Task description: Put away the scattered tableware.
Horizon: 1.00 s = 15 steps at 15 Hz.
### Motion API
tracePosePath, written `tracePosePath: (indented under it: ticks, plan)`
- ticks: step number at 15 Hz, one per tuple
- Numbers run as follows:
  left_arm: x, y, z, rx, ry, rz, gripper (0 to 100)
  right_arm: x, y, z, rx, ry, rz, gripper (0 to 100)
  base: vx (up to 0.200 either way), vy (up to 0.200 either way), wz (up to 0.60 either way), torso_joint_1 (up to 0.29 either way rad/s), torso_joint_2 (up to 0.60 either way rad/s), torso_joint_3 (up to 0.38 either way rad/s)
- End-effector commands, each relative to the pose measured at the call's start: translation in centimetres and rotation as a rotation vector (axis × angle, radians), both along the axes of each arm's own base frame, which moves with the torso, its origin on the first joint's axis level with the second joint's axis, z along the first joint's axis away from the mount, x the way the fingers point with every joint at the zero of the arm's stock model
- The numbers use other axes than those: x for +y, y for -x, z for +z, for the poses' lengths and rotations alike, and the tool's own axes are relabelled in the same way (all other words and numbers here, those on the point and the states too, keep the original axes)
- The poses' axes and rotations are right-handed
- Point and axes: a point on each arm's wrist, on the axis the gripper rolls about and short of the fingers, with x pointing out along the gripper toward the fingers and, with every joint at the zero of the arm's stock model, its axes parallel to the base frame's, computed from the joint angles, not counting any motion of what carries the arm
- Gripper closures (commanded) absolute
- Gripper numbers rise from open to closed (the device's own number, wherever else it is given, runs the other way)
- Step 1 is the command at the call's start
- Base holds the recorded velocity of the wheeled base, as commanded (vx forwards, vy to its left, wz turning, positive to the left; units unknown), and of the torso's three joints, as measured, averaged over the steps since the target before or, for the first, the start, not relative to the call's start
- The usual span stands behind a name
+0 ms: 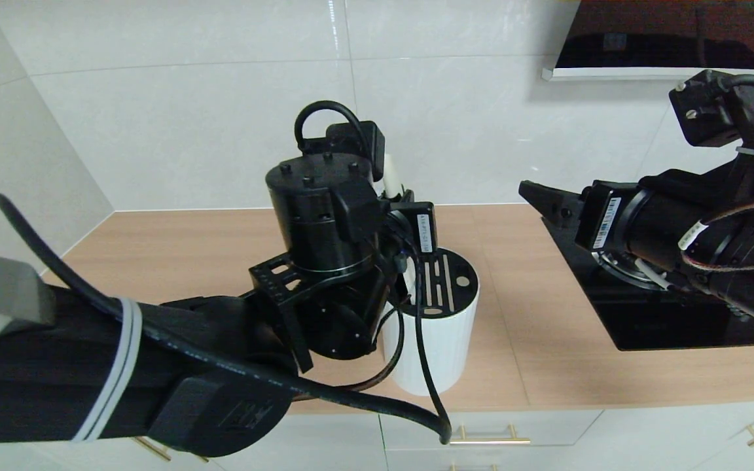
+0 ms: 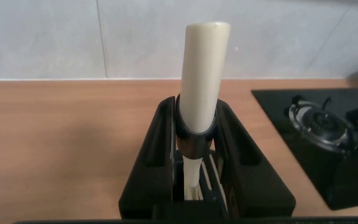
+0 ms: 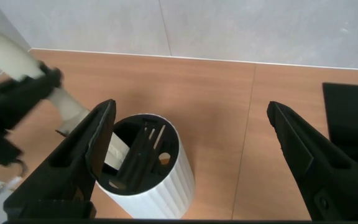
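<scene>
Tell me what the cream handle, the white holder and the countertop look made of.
Cream handle: smooth, matte, likely plastic or ceramic; no grain. White holder: ribbed wall, probably plastic, with a black slotted top. Countertop: wood or wood-look laminate, judging by its fine even grain.

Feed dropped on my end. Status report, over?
Left gripper shut on cream-handled utensil, tip inside slotted top of white holder. Right gripper open, hovering beside holder. Nothing seen in the way.

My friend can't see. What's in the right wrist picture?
The left gripper holds a cream-handled utensil, its end inside a white holder on a wooden counter. The right gripper has black fingers wide open on either side.
</scene>
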Motion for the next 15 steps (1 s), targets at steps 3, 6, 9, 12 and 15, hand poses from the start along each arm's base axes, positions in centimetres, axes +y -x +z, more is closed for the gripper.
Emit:
tracePosePath:
  ticks: [3,6,9,12,15]
  plan:
    - [-1.3,-1.1,-3.1,0.054,-0.059,-0.001,100,0.2,-0.2,-0.4,0.011,0.01,0.0,0,0.0,0.0,0.0,0.0,0.0,0.0]
    - [-1.9,-1.5,-4.5,0.081,-0.069,-0.004,100,0.3,-0.4,-0.6,0.018,0.016,0.0,0,0.0,0.0,0.0,0.0,0.0,0.0]
    - [-2.5,-1.8,-5.6,0.097,-0.085,-0.007,100,0.4,-0.4,-0.7,0.02,0.018,0.001,0,0.0,0.0,0.0,0.0,0.0,0.0]
    - [-2.5,-1.8,-5.6,0.097,-0.085,-0.007,100,0.4,-0.4,-0.7,0.02,0.018,0.001,0,0.0,0.0,0.0,0.0,0.0,0.0]
    - [-2.5,-1.7,-5.7,0.099,-0.087,-0.007,100,0.4,-0.4,-0.7,0.02,0.018,0.001,0,0.0,0.0,0.0,0.0,0.0,0.0]
